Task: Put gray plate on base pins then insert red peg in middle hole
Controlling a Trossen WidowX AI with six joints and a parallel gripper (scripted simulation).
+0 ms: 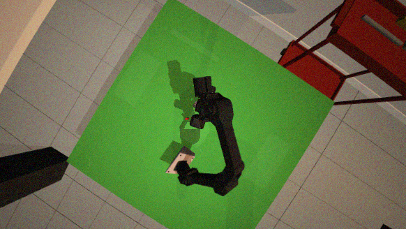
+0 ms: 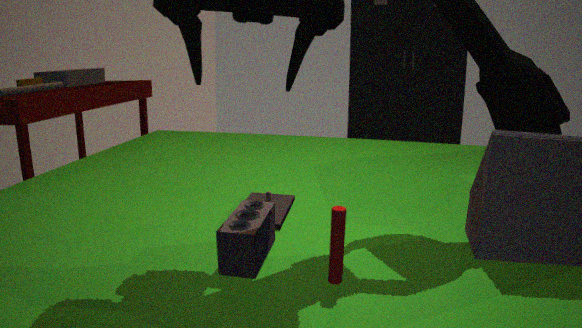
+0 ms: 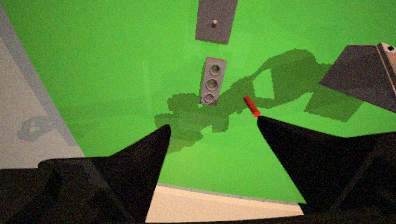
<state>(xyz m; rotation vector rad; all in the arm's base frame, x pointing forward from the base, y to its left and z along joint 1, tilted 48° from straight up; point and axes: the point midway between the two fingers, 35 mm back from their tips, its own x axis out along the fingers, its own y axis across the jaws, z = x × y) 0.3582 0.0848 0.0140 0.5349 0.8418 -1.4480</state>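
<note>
The gray plate [image 2: 237,252] [image 3: 221,76] is a block with three holes facing up. It rests on the green surface beside the base, apart from it. The flat gray base [image 2: 285,212] [image 3: 210,35] lies behind it in the exterior view; one pin shows there and in the wrist view. The red peg [image 1: 186,119] [image 2: 337,245] [image 3: 252,106] stands upright to one side of the plate. My gripper [image 2: 243,87] [image 3: 213,124] is open and empty, high above the surface. In the top view the arm hides the base and nearly all of the plate.
The arm's gray mount [image 2: 525,200] [image 3: 350,75] stands on the green surface, on the peg's side away from the plate. The arm's shadow falls around the peg and plate. A red table [image 1: 370,45] [image 2: 75,102] and a dark cabinet [image 2: 407,75] stand beyond the green surface.
</note>
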